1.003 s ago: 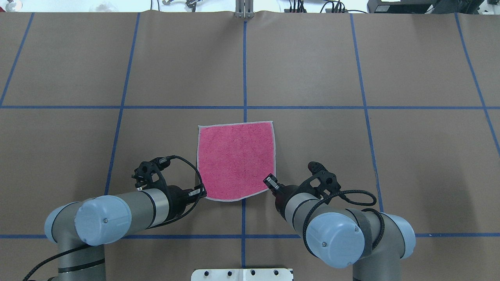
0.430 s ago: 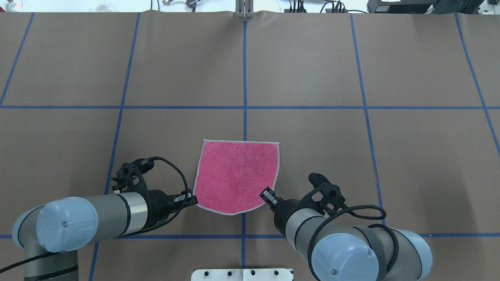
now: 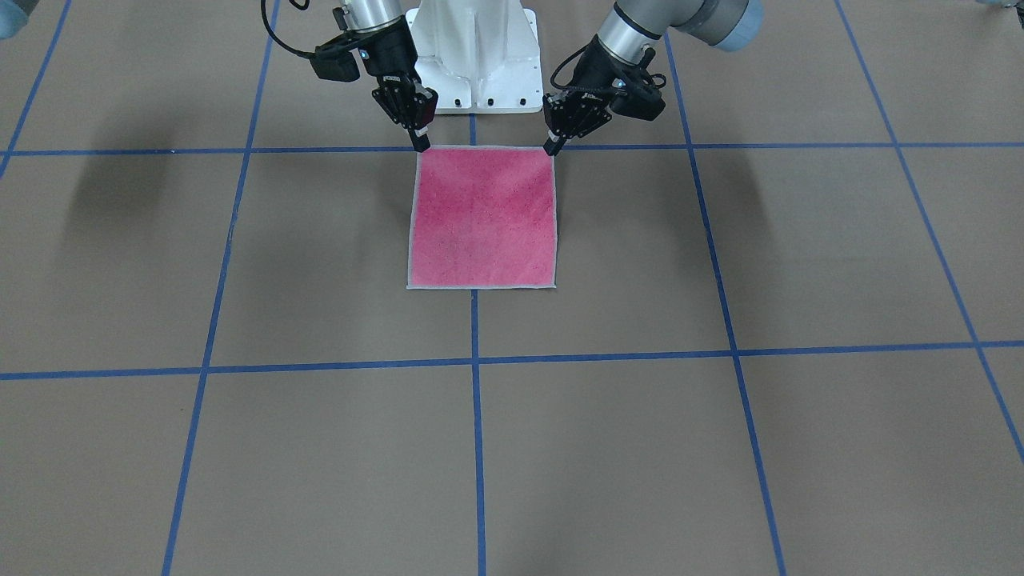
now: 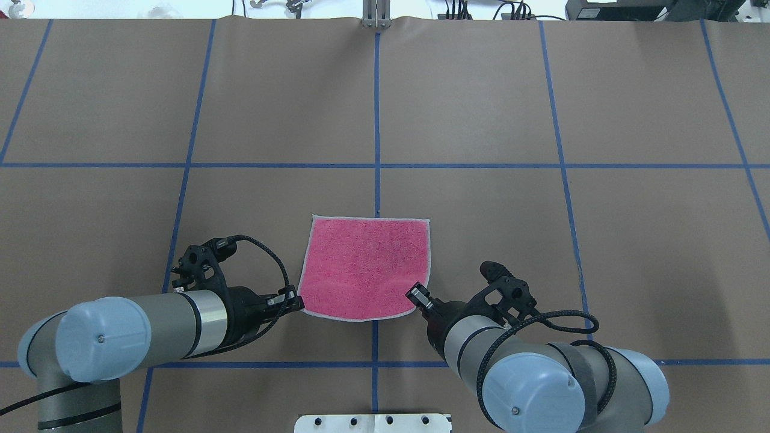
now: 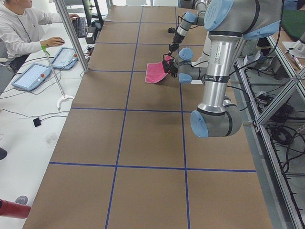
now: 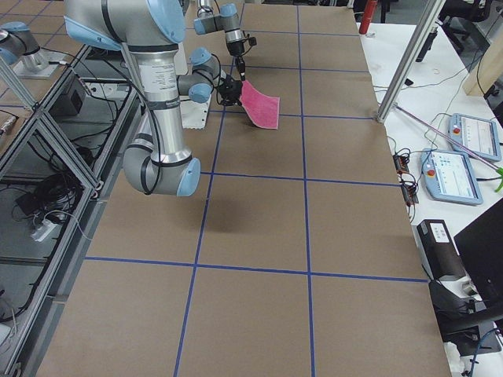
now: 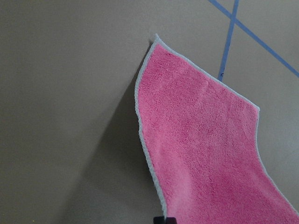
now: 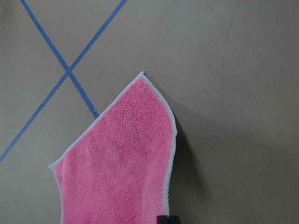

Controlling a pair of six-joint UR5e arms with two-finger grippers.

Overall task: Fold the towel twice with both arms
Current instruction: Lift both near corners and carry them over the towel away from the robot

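The towel (image 4: 367,270) shows its pink face with a light grey border. Its far edge rests on the table, while the two corners nearest the robot are lifted. My left gripper (image 4: 296,304) is shut on the near left corner. My right gripper (image 4: 415,294) is shut on the near right corner. Facing the robot, the towel (image 3: 482,216) hangs stretched between the left gripper (image 3: 552,146) and the right gripper (image 3: 422,145). Each wrist view looks down the pink cloth (image 7: 201,140) (image 8: 121,158) sloping to the table.
Blue tape lines (image 4: 377,120) divide the brown table cover into squares. The white pedestal (image 4: 373,423) stands at the near edge between the arms. A person (image 5: 24,28) sits at a side table with tablets (image 5: 33,76) beyond the table's far edge.
Both grippers have risen with the towel's near corners, dragging its far edge closer to the robot. In the last moment the sagging near edge has pulled straighter.
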